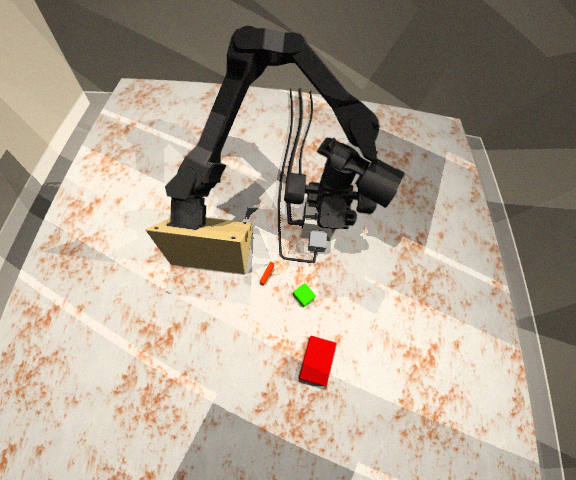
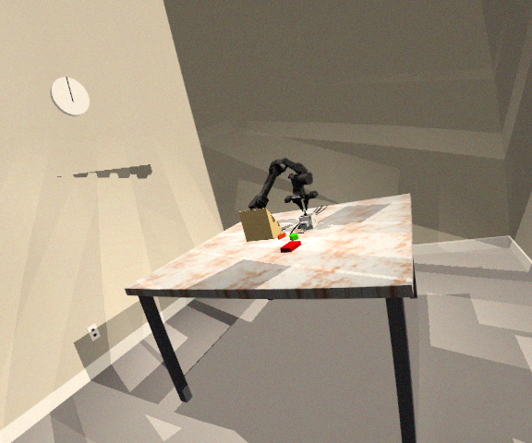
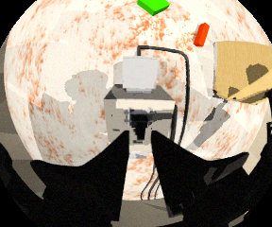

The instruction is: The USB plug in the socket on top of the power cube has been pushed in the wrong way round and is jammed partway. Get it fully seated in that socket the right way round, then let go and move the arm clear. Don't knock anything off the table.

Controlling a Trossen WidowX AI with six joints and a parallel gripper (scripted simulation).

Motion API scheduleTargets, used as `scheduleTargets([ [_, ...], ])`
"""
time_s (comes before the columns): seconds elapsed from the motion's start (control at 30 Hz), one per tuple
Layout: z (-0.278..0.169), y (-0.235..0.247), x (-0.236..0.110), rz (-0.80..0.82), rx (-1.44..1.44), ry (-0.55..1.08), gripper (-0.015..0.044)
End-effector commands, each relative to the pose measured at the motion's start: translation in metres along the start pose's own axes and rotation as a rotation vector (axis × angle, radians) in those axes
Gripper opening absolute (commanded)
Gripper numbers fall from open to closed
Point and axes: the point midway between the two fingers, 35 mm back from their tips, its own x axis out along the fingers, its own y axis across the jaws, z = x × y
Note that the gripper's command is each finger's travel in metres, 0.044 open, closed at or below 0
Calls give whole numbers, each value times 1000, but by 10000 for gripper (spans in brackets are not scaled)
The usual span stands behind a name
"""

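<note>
The power cube [image 3: 117, 118] [image 2: 310, 221] stands on the table below my gripper. In the wrist view a small dark plug [image 3: 139, 125] sits at the socket on its top face, with a dark lead running right. Its orientation and depth cannot be told. My gripper [image 3: 140, 134] points down over it, with a narrow gap between the fingertips. It is slightly open, the tips at either side of the plug's near end, and I see nothing clamped. In the top view the arm hides the fingertips and plug.
A light grey block [image 1: 317, 239] [image 3: 140, 73] with a black cable adjoins the cube. Cables run to the back. A wooden block [image 1: 205, 250] stands left under the arm's base. An orange stick [image 1: 266, 273], a green cube [image 1: 304, 294] and a red box [image 1: 318, 361] lie in front.
</note>
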Motion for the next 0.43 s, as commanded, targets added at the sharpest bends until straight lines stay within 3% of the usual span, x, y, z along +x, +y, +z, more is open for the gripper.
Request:
scheduleTargets([
  [0.0,0,0,0,0,1,0,95],
  [0.4,-1,0,-11,0,0,0,95],
])
